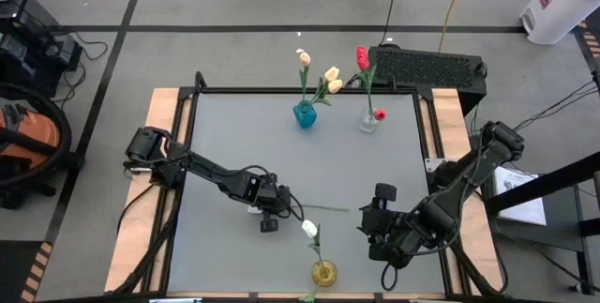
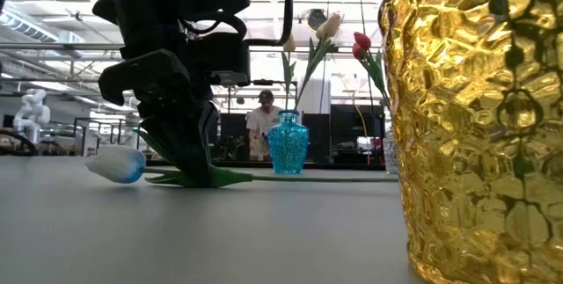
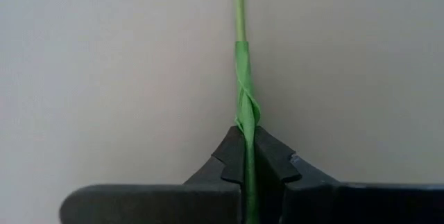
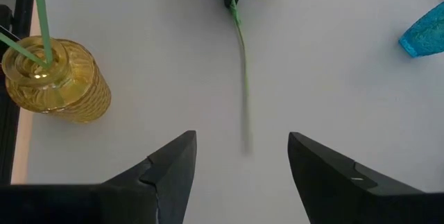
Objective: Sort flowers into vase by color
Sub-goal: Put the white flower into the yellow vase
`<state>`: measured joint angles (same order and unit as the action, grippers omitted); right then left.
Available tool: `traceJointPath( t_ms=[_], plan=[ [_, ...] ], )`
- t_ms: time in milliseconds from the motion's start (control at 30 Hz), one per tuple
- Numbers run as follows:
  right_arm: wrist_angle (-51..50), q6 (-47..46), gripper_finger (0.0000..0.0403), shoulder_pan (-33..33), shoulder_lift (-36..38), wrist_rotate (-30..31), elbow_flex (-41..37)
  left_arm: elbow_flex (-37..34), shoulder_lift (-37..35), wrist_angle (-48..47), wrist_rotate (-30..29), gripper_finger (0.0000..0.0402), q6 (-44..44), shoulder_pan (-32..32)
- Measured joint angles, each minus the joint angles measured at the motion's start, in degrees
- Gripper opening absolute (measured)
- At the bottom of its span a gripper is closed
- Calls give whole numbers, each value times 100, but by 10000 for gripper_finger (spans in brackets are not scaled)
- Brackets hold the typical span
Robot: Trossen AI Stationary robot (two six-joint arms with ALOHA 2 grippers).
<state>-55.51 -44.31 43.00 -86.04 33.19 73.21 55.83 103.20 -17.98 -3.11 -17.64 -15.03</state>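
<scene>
left gripper (image 1: 269, 211) pinches the stem of a white flower (image 2: 119, 164) lying mid-table; yellow vase (image 1: 323, 272) near holds two flowers, one of them white; blue vase (image 1: 305, 113) far holds cream ones, clear vase (image 1: 367, 122) red; right gripper (image 1: 382, 211) gapes empty, so sorting looks nearly done

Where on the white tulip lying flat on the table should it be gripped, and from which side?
Probably on the stem by the leaf wrap, from straight above: the white tulip lies flat, stem thin and straight. The left gripper is shut there.
</scene>
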Motion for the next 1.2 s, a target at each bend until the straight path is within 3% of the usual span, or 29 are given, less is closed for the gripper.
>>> traceJointPath(
  t_ms=[300, 700, 833, 1200],
  plan=[
    [4, 231, 219, -68, 0, 9, 0, 77, 10, -56, -264, 13, 336, -7],
    [131, 1101, 219, -657, -2, 25, 0, 859, 7, -617, -807, 13, 1384, 31],
    [131, 1333, 219, -941, -2, 24, 0, 1004, 4, -723, -1092, 13, 1679, 155],
    [436, 2288, 219, -1625, -2, -9, 0, 1412, 2, -669, -1207, 13, 2355, 793]
  ],
)
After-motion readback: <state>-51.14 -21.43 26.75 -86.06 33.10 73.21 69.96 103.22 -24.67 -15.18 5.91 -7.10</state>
